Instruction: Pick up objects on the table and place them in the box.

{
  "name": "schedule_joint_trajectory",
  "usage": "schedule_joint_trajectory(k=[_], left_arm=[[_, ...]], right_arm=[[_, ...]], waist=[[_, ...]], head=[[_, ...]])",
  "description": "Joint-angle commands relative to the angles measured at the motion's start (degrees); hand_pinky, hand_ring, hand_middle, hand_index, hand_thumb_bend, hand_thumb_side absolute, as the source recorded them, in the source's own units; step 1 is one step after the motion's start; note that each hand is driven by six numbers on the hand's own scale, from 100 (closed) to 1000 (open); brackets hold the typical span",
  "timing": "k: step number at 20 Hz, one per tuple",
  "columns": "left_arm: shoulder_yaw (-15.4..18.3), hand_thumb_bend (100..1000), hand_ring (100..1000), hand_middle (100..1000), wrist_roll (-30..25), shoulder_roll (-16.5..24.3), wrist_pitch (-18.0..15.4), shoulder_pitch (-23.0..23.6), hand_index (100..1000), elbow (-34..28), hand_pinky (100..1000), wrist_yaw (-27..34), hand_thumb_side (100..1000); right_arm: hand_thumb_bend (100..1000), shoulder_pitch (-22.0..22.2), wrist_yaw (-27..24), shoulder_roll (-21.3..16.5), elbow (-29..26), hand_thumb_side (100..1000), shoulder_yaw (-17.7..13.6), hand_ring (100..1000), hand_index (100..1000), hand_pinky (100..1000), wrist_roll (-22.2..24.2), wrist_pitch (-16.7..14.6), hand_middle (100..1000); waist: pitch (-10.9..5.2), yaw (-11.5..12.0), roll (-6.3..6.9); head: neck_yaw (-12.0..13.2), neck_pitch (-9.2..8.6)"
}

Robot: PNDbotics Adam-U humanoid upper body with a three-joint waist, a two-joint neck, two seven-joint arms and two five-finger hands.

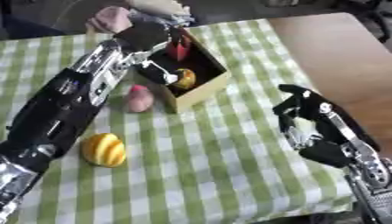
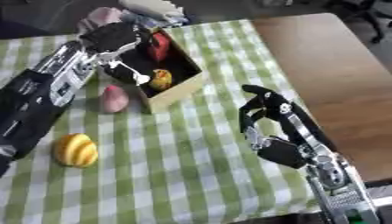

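Box (image 1: 201,89), an open cardboard one with a dark inside, sat toward the far left of the green-and-white checked surface (image 1: 214,166), its long axis slanting from far left to near right; inside it a red object (image 1: 180,49) stood at the far end and a yellow-orange object (image 1: 183,78) lay at the near end; the left robot hand (image 1: 145,37) reached over the box's left wall, its fingers pointing nearly level into the box just beside the yellow-orange object, though I could not tell whether they were curled or straight; a pink peach-like fruit (image 1: 139,99) lay on the surface just outside the box's near-left wall, its long axis running away from the robot; a yellow ribbed fruit (image 1: 105,150), shaped like a small pumpkin, lay nearer the robot on the left, well apart from the box, its ridges running near to far; the right robot hand (image 2: 268,116) hovered at the right, fingers curled downward and holding nothing; a bare wooden tabletop (image 1: 344,57) showed beyond the cloth at the right.
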Motion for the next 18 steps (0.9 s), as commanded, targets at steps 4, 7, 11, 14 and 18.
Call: schedule_joint_trajectory(k=[4, 7, 11, 14, 18], left_arm=[[0.3, 297, 610, 624, -11.0, 11.2, -1.0, 1.8, 799, -13.2, 722, 10.7, 275], [0.6, 319, 608, 621, -17.4, 15.5, -0.3, 4.2, 790, -18.2, 722, 13.9, 257], [0.7, 343, 606, 619, -22.8, 16.2, 1.7, 6.8, 787, -17.6, 715, 12.5, 283], [0.9, 351, 599, 613, -23.1, 14.3, 2.9, 7.0, 786, -13.4, 707, 9.9, 301], [1.0, 360, 596, 612, -19.4, 11.3, 3.7, 6.2, 786, -7.8, 703, 7.1, 322]], right_arm=[[100, -0.9, 0.3, -0.9, -0.3, 418, -0.9, 718, 913, 589, -0.6, 0.0, 574], [100, -1.0, 0.6, -1.1, -0.2, 419, -0.9, 719, 913, 589, -0.7, 0.0, 575], [100, -1.1, 0.6, -1.1, -0.2, 417, -0.9, 719, 913, 589, -0.6, -0.1, 575], [100, -1.1, 0.6, -1.0, -0.2, 417, -0.9, 719, 913, 589, -0.6, -0.1, 574], [100, -1.1, 0.5, -0.8, -0.2, 416, -0.8, 719, 913, 589, -0.5, -0.1, 574]], waist=[[0.07, 1.1, 0.62], [0.10, 1.7, 0.83], [0.25, 2.2, 0.59], [0.35, 2.4, 0.29], [0.43, 2.4, 0.03]], head=[[-1.4, -0.24], [-1.7, -0.15], [-1.8, -0.37], [-1.5, -0.47], [-1.2, -0.43]])
